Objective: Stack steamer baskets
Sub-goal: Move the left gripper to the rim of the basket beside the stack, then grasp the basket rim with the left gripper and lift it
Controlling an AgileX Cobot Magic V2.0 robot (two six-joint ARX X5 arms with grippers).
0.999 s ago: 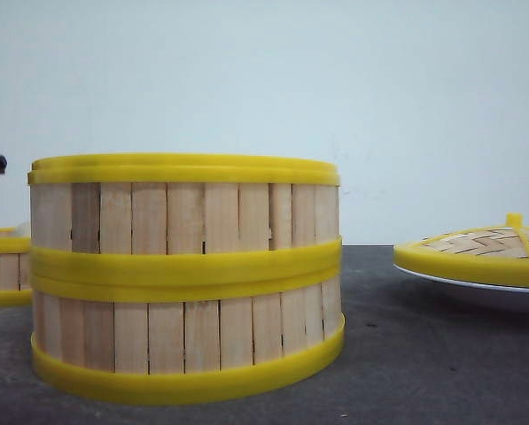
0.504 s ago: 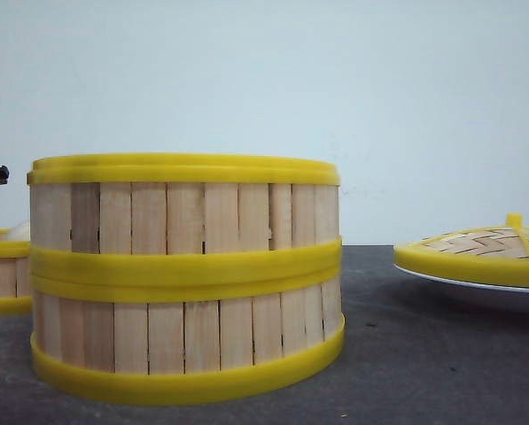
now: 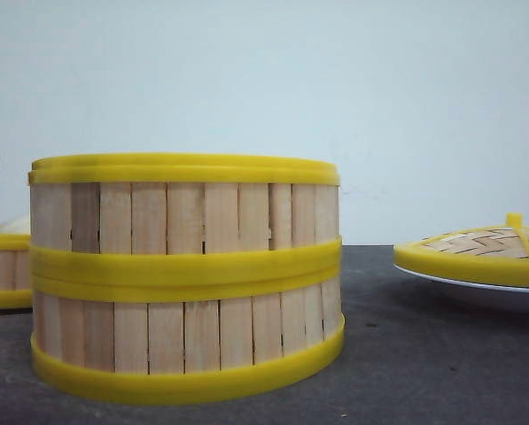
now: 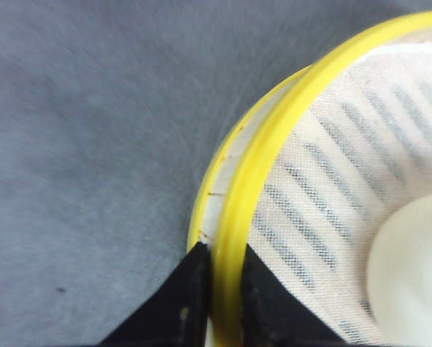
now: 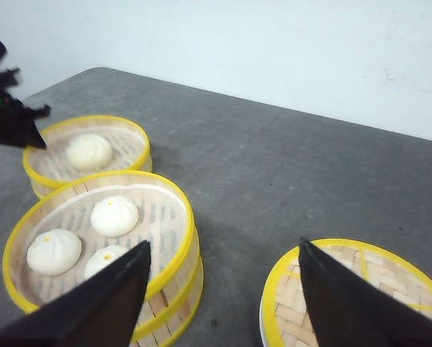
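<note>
two steamer baskets [image 3: 185, 279] stand stacked on the grey tabletop [image 3: 423, 372], near the front camera; the top one holds three white buns [image 5: 114, 215]. the third basket [image 5: 89, 150] sits on the tabletop just beside the stack, on the left, with one bun [image 5: 89, 152] inside. the left claw [image 4: 221, 300] is closed on this basket's yellow rim, one finger inside and one outside the wall. the right claw [image 5: 219, 293] hangs open above the tabletop. the woven lid [image 3: 481, 248] lies on a white plate [image 3: 477, 288] at the right
</note>
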